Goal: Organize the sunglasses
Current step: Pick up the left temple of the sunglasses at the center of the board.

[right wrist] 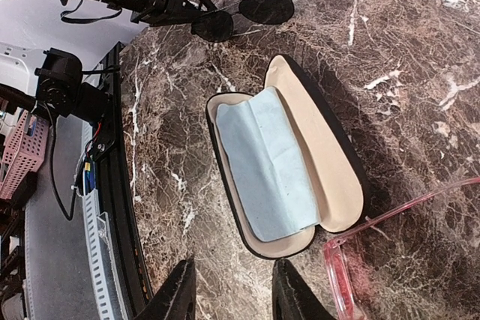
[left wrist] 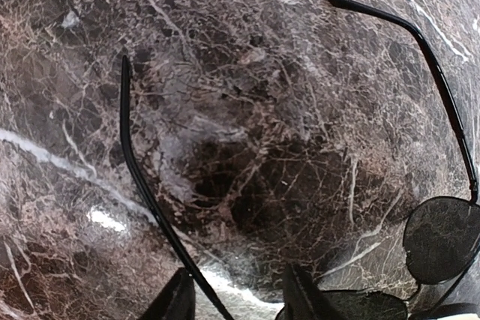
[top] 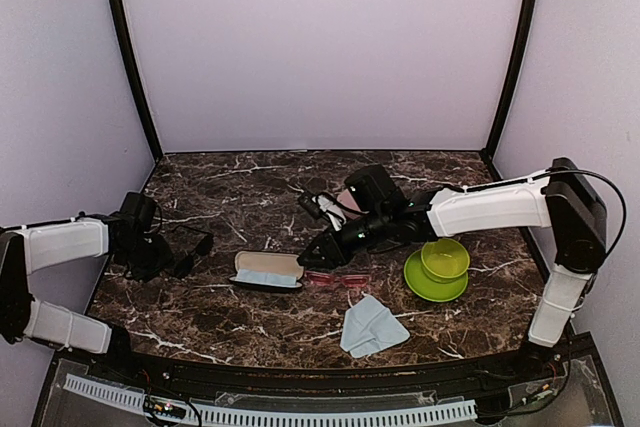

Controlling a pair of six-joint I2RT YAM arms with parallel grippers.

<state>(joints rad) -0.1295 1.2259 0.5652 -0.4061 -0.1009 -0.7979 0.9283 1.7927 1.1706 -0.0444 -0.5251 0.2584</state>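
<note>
Pincers: I have two. My left pincer (left wrist: 240, 301) is low at the left side of the table (top: 220, 332), and my right pincer (right wrist: 234, 294) is reached in over the middle.
Left grip: my fingers stand apart. One thin arm of the black sunglasses (left wrist: 442, 239) runs between them, close by one finger, and is not pinched.
Right grip: my fingers are spread with nothing between them, over bare marble just off one end of the case (right wrist: 322, 162).
Dark pair: the black sunglasses lie at the table's left side with arms unfolded, lenses beside my left fingertips.
Pink pair: the pink sunglasses (top: 338, 279) lie on the table just right of the case, and a corner of the frame shows beside my right finger.
Case: black outside and cream inside, it lies open between the two pairs.
Lining: a blue cloth (right wrist: 262, 162) covers one half of the case.
Front edge: a loose cloth (top: 372, 327), light blue and folded, lies nearer the front than the pink pair.
Right side: a green bowl (top: 445, 257) stands on a green plate (top: 418, 287), near my right arm.
</note>
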